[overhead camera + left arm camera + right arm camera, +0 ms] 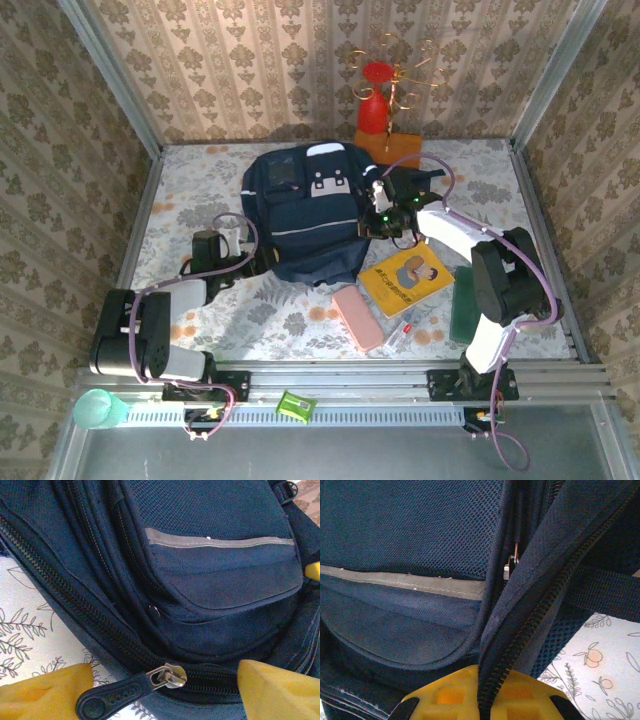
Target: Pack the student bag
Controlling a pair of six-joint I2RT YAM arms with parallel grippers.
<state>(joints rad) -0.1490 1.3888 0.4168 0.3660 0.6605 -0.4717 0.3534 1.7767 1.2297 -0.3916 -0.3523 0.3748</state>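
The student bag lies flat on the table, in the middle and closer to the far edge than the near one, with its grey-white patch and buckles turned toward the far edge. The two arms reach it from opposite sides, which reads as a two-handed job on the zip: one side steadies the cloth so the other can draw the slider. The right gripper is at the bag's right flank, clamped on a fold of the zip edge. Its yellow pads pinch the toothed strip between them, probably to keep the track taut and stop the opening from bunching. The left gripper is at the bag's near left corner with its jaws apart, one yellow finger on either side of the zip pull. The metal slider and its dark rubber tab lie in the gap, and neither finger presses on them as far as can be seen. Judging by that, the step in hand is to close on the pull and run it along the track to open a compartment. The things likely meant to go in lie toward the near right corner of the table. A yellow book sits just beside the bag, a pink case lies nearer the front edge, and a dark book is partly under the right arm. All three are outside the bag, so the packing seems to be at an early stage.
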